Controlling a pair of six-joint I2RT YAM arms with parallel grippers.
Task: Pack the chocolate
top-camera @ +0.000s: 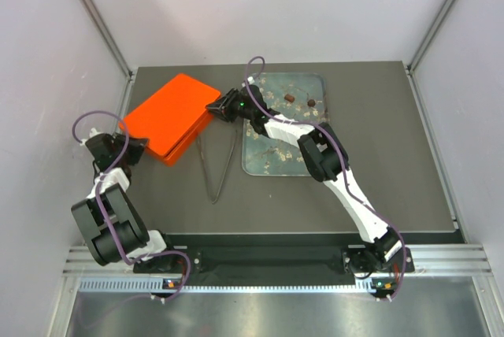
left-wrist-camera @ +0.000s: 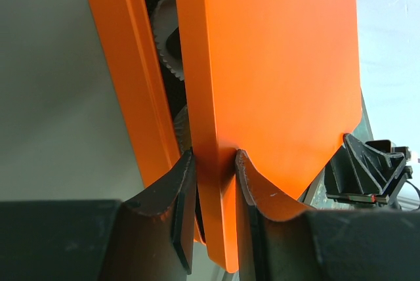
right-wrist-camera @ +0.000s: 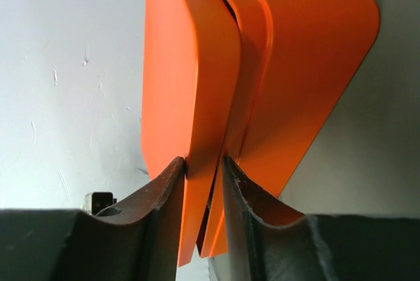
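An orange box (top-camera: 172, 115) lies at the back left with its orange lid (left-wrist-camera: 262, 64) on it. My left gripper (top-camera: 142, 146) is shut on the lid's near-left edge (left-wrist-camera: 213, 159). In the left wrist view the lid stands ajar from the base (left-wrist-camera: 128, 90). White fluted cups (left-wrist-camera: 164, 12) and a dark chocolate (left-wrist-camera: 172, 39) show in the gap. My right gripper (top-camera: 213, 109) is shut on the box's right corner, pinching only the lid's edge. Two dark chocolates (top-camera: 289, 99) (top-camera: 312, 102) lie on the glassy tray (top-camera: 272, 160).
Metal tongs (top-camera: 219, 165) lie on the dark table between the box and the tray. The right arm reaches across the tray's left part. Frame posts stand at the table's back corners.
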